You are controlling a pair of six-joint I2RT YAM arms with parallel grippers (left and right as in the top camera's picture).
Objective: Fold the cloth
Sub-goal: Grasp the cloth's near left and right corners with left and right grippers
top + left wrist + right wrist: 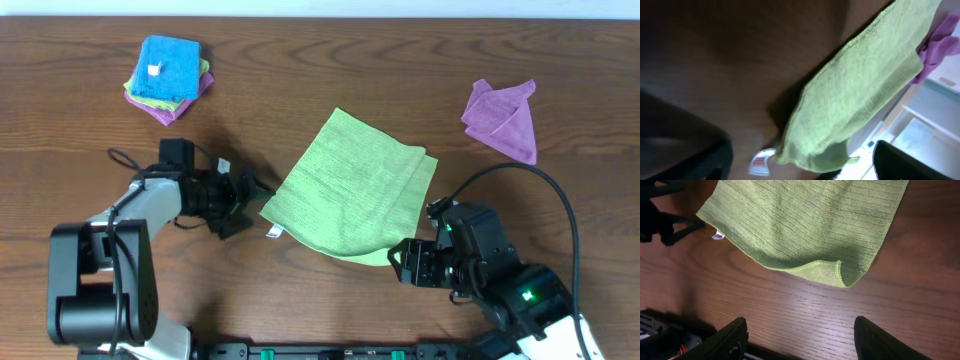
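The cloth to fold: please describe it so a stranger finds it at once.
On the brown wooden table, look at the middle. The cloth lies there, lime green, with a small white tag. Only it is spread out: the purple cloth is crumpled, the blue cloth folded.

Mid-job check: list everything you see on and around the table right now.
cloth: one, lime green, table centre, spread flat, near edge slightly curled
white tag: one, white, at the cloth's left corner
purple cloth: one, purple, crumpled, far right
folded cloth stack: one stack, blue on top, yellow-green and purple beneath, far left
table: one, dark brown wood
left hand: one, black, open, at the cloth's left corner
right hand: one, black, open, just short of the cloth's near corner
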